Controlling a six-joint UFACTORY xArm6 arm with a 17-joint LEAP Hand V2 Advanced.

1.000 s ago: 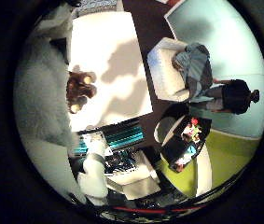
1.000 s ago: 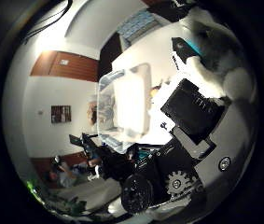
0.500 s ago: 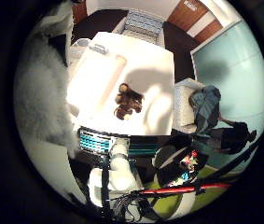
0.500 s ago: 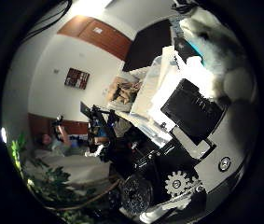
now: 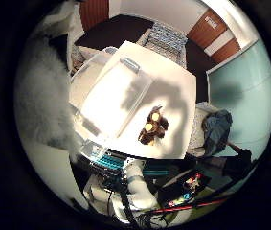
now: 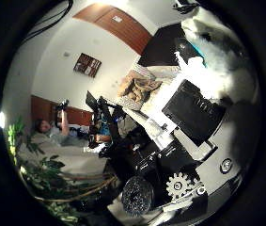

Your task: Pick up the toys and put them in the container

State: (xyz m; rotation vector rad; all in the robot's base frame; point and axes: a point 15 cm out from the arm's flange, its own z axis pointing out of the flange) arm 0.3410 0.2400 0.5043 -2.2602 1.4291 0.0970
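We see a white fluffy toy [image 5: 41, 103] held in our hand's [image 6: 193, 113] curled fingers; clear container [image 5: 111, 96] sits at eleven o'clock from the brown toy [image 5: 153, 127].

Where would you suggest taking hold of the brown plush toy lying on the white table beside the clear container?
Probably round its dark body, from straight above. The brown plush toy lies alone on the white table, clear of the container, so fingers could close from both sides. The hand already holds a white fluffy toy, so that goes first.
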